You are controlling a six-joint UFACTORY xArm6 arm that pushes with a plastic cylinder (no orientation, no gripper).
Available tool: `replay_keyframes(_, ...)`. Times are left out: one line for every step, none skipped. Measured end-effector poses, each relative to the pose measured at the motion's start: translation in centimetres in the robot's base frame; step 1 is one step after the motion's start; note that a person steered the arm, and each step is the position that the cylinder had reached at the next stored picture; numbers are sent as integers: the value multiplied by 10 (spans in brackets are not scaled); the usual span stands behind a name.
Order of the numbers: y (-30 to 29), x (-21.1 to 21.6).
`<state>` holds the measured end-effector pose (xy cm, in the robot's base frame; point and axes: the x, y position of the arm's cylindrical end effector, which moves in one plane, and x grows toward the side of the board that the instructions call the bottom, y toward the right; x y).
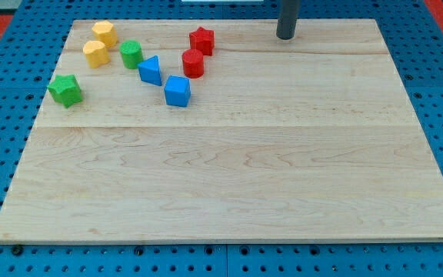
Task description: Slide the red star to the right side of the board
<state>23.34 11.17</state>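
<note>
The red star [201, 40] lies near the view's top, left of centre, on the wooden board [229, 177]. A red cylinder [193, 63] sits just below it, almost touching. My tip [285, 35] is at the view's top, right of the red star by roughly a hundred pixels, apart from all blocks.
A blue triangular block [150, 71] and a blue cube [178, 91] lie below and left of the red blocks. A green cylinder [131, 54], two yellow blocks [104, 33] [94, 53] and a green star [65, 90] lie further left. Blue pegboard surrounds the board.
</note>
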Motion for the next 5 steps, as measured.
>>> replay_keyframes(0,0)
replay_keyframes(0,0)
replay_keyframes(-31,8)
replay_keyframes(-53,4)
replay_keyframes(-86,-37)
